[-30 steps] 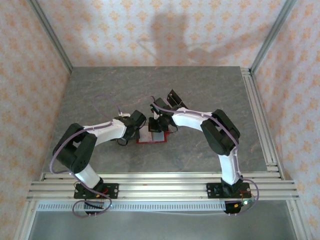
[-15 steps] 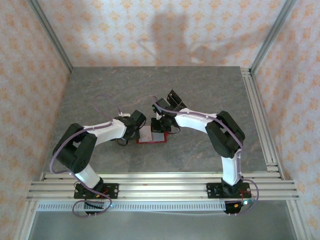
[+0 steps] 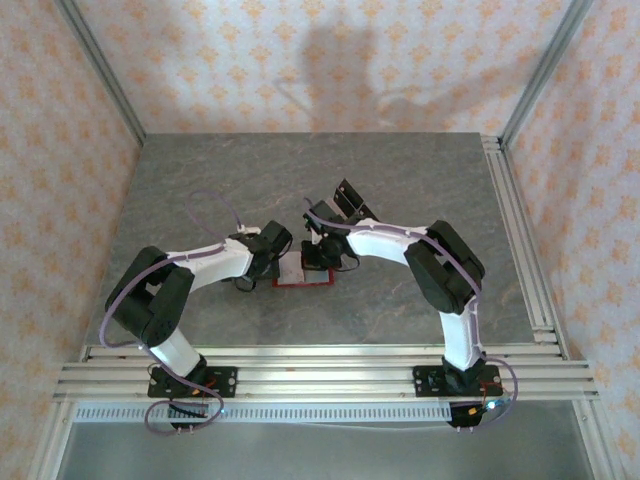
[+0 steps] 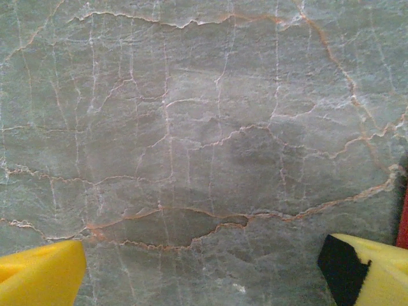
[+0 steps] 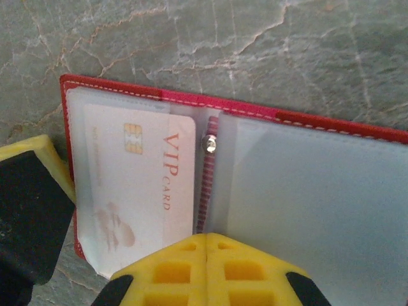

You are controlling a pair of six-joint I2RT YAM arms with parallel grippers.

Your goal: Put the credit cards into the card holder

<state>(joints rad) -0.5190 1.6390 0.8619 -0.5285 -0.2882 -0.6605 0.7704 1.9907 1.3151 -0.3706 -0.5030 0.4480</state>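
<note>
The red wallet lies open on the grey table, 1 pale card tucked in its left pocket. The right gripper hovers shut above it; the left gripper gapes over bare stone beside it, holding nothing.

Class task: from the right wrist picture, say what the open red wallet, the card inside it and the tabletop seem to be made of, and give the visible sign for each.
Card holder: probably leather or imitation, with stitched red edging and glossy clear pockets. Credit card: smooth pale plastic, printed, with a metallic chip. Table: grey, veined, marble-look; possibly laminate.
</note>
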